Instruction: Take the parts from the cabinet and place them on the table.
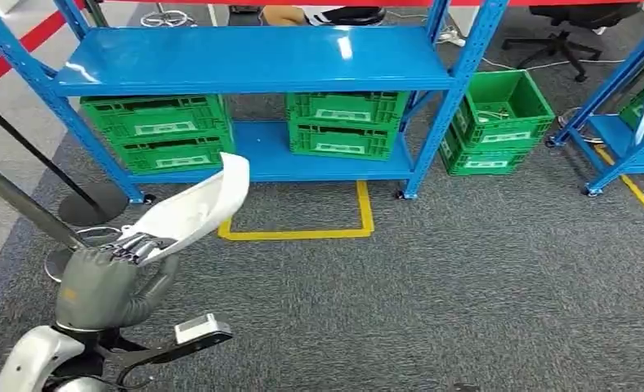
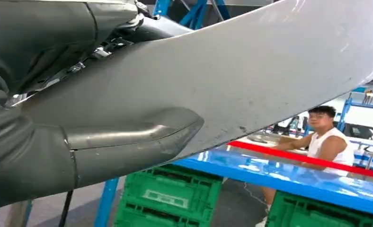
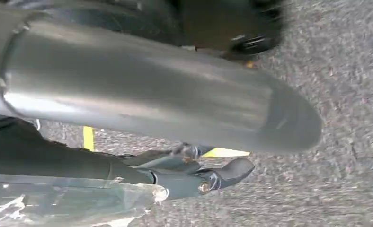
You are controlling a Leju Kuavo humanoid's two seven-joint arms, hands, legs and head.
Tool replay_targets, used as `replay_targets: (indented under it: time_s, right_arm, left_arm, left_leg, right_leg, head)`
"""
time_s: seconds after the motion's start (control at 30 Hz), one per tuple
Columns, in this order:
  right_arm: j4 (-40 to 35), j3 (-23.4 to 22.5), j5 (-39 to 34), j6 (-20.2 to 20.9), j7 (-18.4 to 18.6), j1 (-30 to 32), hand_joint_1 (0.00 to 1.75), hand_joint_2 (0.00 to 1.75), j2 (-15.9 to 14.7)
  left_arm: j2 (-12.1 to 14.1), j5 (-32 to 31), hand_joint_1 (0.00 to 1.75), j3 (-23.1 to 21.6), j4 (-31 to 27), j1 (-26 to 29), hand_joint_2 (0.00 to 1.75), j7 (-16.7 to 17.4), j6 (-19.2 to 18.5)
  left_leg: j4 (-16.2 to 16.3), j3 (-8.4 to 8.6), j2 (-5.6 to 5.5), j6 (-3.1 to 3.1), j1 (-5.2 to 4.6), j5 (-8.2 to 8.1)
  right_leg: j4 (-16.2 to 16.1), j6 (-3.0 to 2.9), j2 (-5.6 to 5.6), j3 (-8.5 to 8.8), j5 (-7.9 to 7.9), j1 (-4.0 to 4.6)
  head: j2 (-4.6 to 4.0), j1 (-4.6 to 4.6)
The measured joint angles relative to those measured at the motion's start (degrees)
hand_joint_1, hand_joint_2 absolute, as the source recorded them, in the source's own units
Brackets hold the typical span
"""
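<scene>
— What have you got, and where?

— A curved white plastic shell part (image 1: 198,204), clamped by its near end in my left hand (image 1: 106,282), low on my left over the grey carpet (image 1: 466,286). In my left wrist view the thumb (image 2: 128,142) presses flat across the shell's face, I judge to stop it swinging.

— Why hold it out like that?

— Its far tip points toward the blue steel shelving (image 1: 253,61) and overlaps the lower shelf's edge in my head view; how near it really is I can't tell.

— Room to move?

— Open carpet to my right. The yellow floor tape (image 1: 302,233) and green plastic crates (image 1: 347,122) lie ahead.

— Your right hand?

— My right hand (image 3: 175,104) hangs over carpet; whether it holds anything, I can't tell. No table in sight yet.
</scene>
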Motion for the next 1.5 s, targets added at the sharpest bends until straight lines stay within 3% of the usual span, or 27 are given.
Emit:
replay_targets:
  time_s: [0.03,0.07,0.17,0.23,0.3,0.33,0.4,0.47,0.5,0.53,0.57,0.63,0.7,0.8,0.83,0.87,0.93,0.97,1.0,1.07,1.1,1.2,1.27,1.33,1.37,1.43,1.5]
  right_arm:
    - [0.0,0.0,-0.2,0.0,0.0,-0.2,0.0,0.0,0.0]
    - [0.0,-0.1,-0.3,0.0,-0.2,-0.3,0.0,0.0,0.0]
    - [0.0,-0.4,-0.5,-0.1,-0.2,-0.2,0.0,0.0,0.3]
    - [0.0,-0.5,-0.7,-0.2,-0.2,-0.3,0.0,0.0,0.5]
    - [0.0,-0.5,-0.9,-0.2,-0.2,-0.4,0.0,0.0,0.5]
    - [0.0,-0.5,-1.0,-0.3,-0.2,-0.4,0.0,0.0,0.5]
    - [0.0,-1.0,-1.3,-0.5,-0.1,-0.4,0.0,0.0,0.5]
    - [0.0,-1.4,-1.7,-0.7,-0.1,-0.4,0.0,0.0,0.5]
    - [0.0,-1.4,-1.8,-0.8,-0.1,-0.4,0.0,0.0,0.5]
    - [-0.1,-1.5,-1.9,-0.8,-0.1,-0.4,0.0,0.0,0.5]
    - [-0.2,-1.5,-2.1,-0.9,-0.1,-0.4,0.0,0.0,0.6]
    - [-0.3,-1.9,-2.4,-0.9,-0.1,-0.5,0.0,0.0,0.6]
    - [-0.5,-2.2,-2.7,-0.9,0.0,-0.2,0.0,0.0,0.7]
    - [-0.5,-2.6,-2.7,-1.5,0.6,0.1,0.0,0.0,1.1]
    - [-0.5,-2.8,-2.7,-1.6,0.7,0.1,0.0,0.0,1.1]
    - [-0.5,-2.8,-2.7,-1.7,0.7,0.0,0.0,0.0,1.1]
    - [-0.7,-2.9,-3.0,-1.8,1.1,0.0,0.0,0.0,1.3]
    - [-0.9,-2.9,-3.0,-1.9,1.2,0.0,0.0,0.0,1.3]
    - [-1.0,-3.0,-3.1,-1.9,1.3,0.0,0.0,0.0,1.3]
    - [-1.2,-3.1,-3.2,-1.9,1.4,-0.4,0.0,0.0,1.7]
    - [-1.5,-3.1,-3.2,-1.9,1.4,-0.5,0.0,0.0,1.9]
    - [-1.7,-3.3,-3.4,-1.9,1.4,-0.2,0.0,0.0,2.1]
    - [-2.1,-3.5,-3.5,-1.9,1.4,-0.1,0.0,0.0,2.3]
    - [-2.4,-3.6,-3.6,-1.8,1.4,-0.1,0.0,0.0,2.4]
    - [-2.5,-3.7,-3.7,-1.8,1.4,0.0,0.0,0.0,2.4]
    - [-2.7,-3.7,-3.7,-1.8,1.4,0.2,0.0,0.0,2.4]
    - [-2.8,-3.8,-3.7,-1.8,1.4,0.3,0.0,0.0,2.5]
  left_arm:
    - [-0.1,0.1,1.75,0.0,0.1,-0.3,1.75,0.0,-0.2]
    - [-0.1,0.1,1.75,0.0,0.1,-0.8,1.75,0.0,-0.4]
    - [-0.4,0.2,1.75,0.0,0.5,-1.3,1.75,-0.1,-0.7]
    - [-0.4,0.2,1.75,0.0,0.7,-1.5,1.75,-0.1,-0.8]
    - [-0.4,0.2,1.75,0.0,1.0,-1.8,1.75,-0.2,-0.9]
    - [-0.4,0.2,1.75,0.0,1.2,-1.9,1.75,-0.2,-0.9]
    - [-0.4,0.2,1.75,0.0,2.0,-2.3,1.75,-0.4,-1.0]
    - [-0.5,0.2,1.75,0.0,2.4,-2.7,1.75,-0.5,-1.2]
    - [-0.6,0.2,1.75,0.0,2.6,-3.0,1.75,-0.5,-1.3]
    - [-0.7,0.2,1.75,0.0,2.7,-3.5,1.75,-0.6,-1.4]
    - [-0.9,0.2,1.75,0.0,2.9,-3.8,1.75,-0.8,-1.5]
    - [-1.1,0.2,1.75,0.0,3.2,-4.4,1.75,-0.9,-1.7]
    - [-1.4,0.4,1.75,0.0,3.9,-4.7,1.75,-1.0,-2.1]
    - [-1.9,0.7,1.75,0.0,4.8,-5.0,1.75,-1.0,-2.5]
    - [-1.9,0.8,1.75,0.0,5.0,-5.2,1.75,-1.0,-2.7]
    - [-1.9,0.8,1.75,-0.1,5.6,-5.3,1.75,-1.0,-2.9]
    - [-2.0,1.6,1.75,0.0,6.1,-5.2,1.75,-1.1,-3.7]
    - [-2.1,2.1,1.75,0.0,6.3,-5.3,1.75,-1.2,-4.2]
    - [-2.1,2.3,1.75,-0.1,6.6,-5.3,1.75,-1.3,-4.6]
    - [-2.4,2.6,1.75,0.0,7.2,-5.2,1.75,-1.4,-5.0]
    - [-2.4,2.7,1.75,-0.1,7.4,-5.3,1.75,-1.5,-5.0]
    - [-2.5,4.4,1.75,-0.1,8.3,-5.5,1.75,-2.4,-5.7]
    - [-2.5,7.1,1.75,-0.2,8.8,-5.5,1.75,-3.4,-6.8]
    - [-2.5,9.8,1.75,-0.2,9.5,-5.4,1.75,-4.3,-7.9]
    - [-2.5,10.8,1.75,-0.2,9.8,-5.4,1.75,-4.6,-8.3]
    - [-2.5,11.9,1.75,-0.2,10.3,-5.4,1.75,-5.0,-8.8]
    - [-2.6,12.7,1.75,-0.2,10.6,-5.4,1.75,-5.2,-9.2]
  left_leg:
    - [0.0,-0.38,0.04,-0.34,-0.14,0.45]
    - [0.1,-0.64,0.14,-0.72,-0.01,1.05]
    - [0.0,-1.12,0.04,-1.79,0.05,2.35]
    - [2.3,-2.26,-0.01,-2.56,0.16,-1.92]
    - [11.1,-4.58,0.0,-3.02,0.31,-9.19]
    - [15.1,-5.37,0.0,-3.14,0.31,-11.27]
    - [18.3,-4.82,0.01,-3.17,0.31,-9.9]
    - [13.5,-0.53,0.01,-2.94,0.31,-5.11]
    - [8.8,3.05,0.02,-2.75,0.31,-4.35]
    - [3.4,6.78,0.01,-2.48,0.21,-6.83]
    - [-0.6,8.67,-0.06,-1.95,0.07,-8.07]
    - [0.2,7.67,-0.13,-1.45,-0.23,-7.21]
    - [0.3,6.41,0.12,-0.29,0.1,-5.93]
    - [0.4,4.04,0.15,0.54,0.18,-3.78]
    - [0.4,3.11,0.34,0.56,0.16,-3.01]
    - [0.5,2.08,0.55,0.52,0.16,-2.29]
    - [0.6,0.1,1.15,0.3,0.19,-1.14]
    - [0.9,-0.8,1.47,0.09,0.24,-0.58]
    - [1.0,-1.54,1.74,-0.18,0.27,-0.11]
    - [1.5,-1.99,2.27,-0.91,-0.11,0.62]
    - [1.6,-1.8,2.84,-1.18,-0.26,0.95]
    - [1.6,-1.89,3.78,-2.03,0.12,1.33]
    - [5.5,-3.19,1.37,-2.81,0.24,-4.16]
    - [14.6,-6.17,0.64,-2.91,0.21,-9.73]
    - [18.4,-7.3,0.47,-2.83,0.21,-10.92]
    - [18.2,-6.0,0.22,-2.41,0.18,-9.08]
    - [8.9,-0.4,-0.49,-1.67,0.07,-4.52]
  right_leg:
    - [-3.8,-0.19,0.36,2.31,-1.83,0.11]
    - [-4.5,-0.32,0.54,2.63,-1.64,0.39]
    - [-4.1,-1.25,0.46,0.69,-0.52,0.47]
    - [-4.2,-2.34,0.18,0.2,0.59,0.14]
    - [-4.1,-2.61,0.1,-1.5,1.88,0.14]
    - [-4.0,-2.63,0.06,-2.38,2.53,0.16]
    - [-3.6,-2.61,-0.08,-4.4,3.81,0.19]
    - [-3.0,-2.35,-0.13,-6.58,4.98,0.19]
    - [-2.7,-2.15,-0.09,-7.33,5.54,0.19]
    - [-2.5,-1.85,-0.07,-7.87,5.99,0.38]
    - [-2.2,-1.62,-0.08,-8.11,6.49,0.49]
    - [-2.9,-1.09,-0.11,-8.05,7.85,0.27]
    - [-3.0,-0.41,0.03,-8.83,8.63,0.3]
    - [6.1,0.54,0.02,-11.39,-2.74,0.02]
    - [10.7,0.69,0.03,-12.04,-5.47,-0.03]
    - [14.3,0.87,0.03,-12.33,-6.15,-0.05]
    - [14.8,1.05,-0.03,-9.97,-2.09,-0.23]
    - [12.4,1.12,-0.24,-7.57,0.72,-0.32]
    - [8.7,1.21,-0.86,-4.28,1.86,-0.43]
    - [-2.4,1.42,-3.59,3.4,-3.52,0.05]
    - [-2.8,0.19,-3.0,2.56,-3.96,0.0]
    - [-2.6,-1.64,-1.79,1.67,-3.2,0.12]
    - [-2.6,-2.42,-1.09,0.81,-2.17,0.07]
    - [-2.6,-2.84,-0.19,0.17,-1.12,0.18]
    - [-2.5,-2.9,0.34,-0.39,-0.67,0.26]
    - [-2.5,-2.82,1.56,-1.16,-0.08,0.4]
    - [-2.5,-2.6,2.84,-1.36,0.25,0.5]
  head:
    - [0.0,-0.02]
    - [0.0,-0.19]
    - [0.0,0.04]
    - [0.0,-0.11]
    - [0.0,-0.26]
    - [0.0,-0.26]
    - [0.0,-0.26]
    - [0.0,-0.24]
    - [0.0,-0.26]
    - [0.02,-0.28]
    - [0.0,-0.22]
    - [0.0,-0.51]
    - [0.0,-0.5]
    - [0.0,0.18]
    - [0.0,0.15]
    - [0.0,0.18]
    - [0.0,0.18]
    - [0.0,0.22]
    - [0.0,0.18]
    - [0.0,0.46]
    - [0.0,-0.08]
    - [0.0,-0.07]
    - [0.0,-0.28]
    - [0.0,-0.28]
    - [0.0,-0.24]
    - [0.0,-0.28]
    - [0.0,-0.26]
